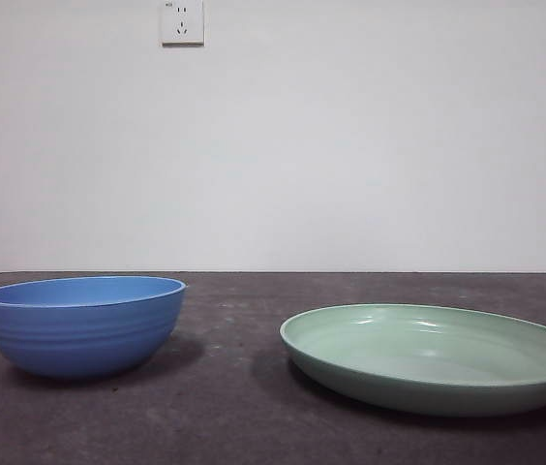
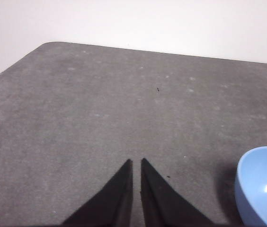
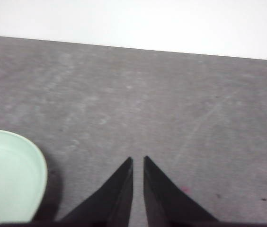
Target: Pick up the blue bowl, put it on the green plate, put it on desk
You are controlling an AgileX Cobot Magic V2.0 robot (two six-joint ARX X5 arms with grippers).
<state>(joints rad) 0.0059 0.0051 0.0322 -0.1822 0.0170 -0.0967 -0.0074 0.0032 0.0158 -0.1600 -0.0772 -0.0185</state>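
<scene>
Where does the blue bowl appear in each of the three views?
Front view: the blue bowl stands on the desk, left of the green plate, apart from it.
Left wrist view: only part shows, cut off at a corner, beside the left gripper.
Right wrist view: not in it.
Shared landmark: the desk.

The blue bowl (image 1: 82, 329) looks matt and faintly ridged, the green plate (image 1: 428, 383) smooth and slightly glossy, the desk (image 1: 225, 407) mottled matt.

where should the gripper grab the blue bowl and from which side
Probably by the rim, coming down from above with one of the fingers inside and one outside. The blue bowl stands upright and empty on the desk, apart from the green plate, and its curved wall looks too wide to span. The left gripper is nearer, so the rim section facing it suits best.
</scene>
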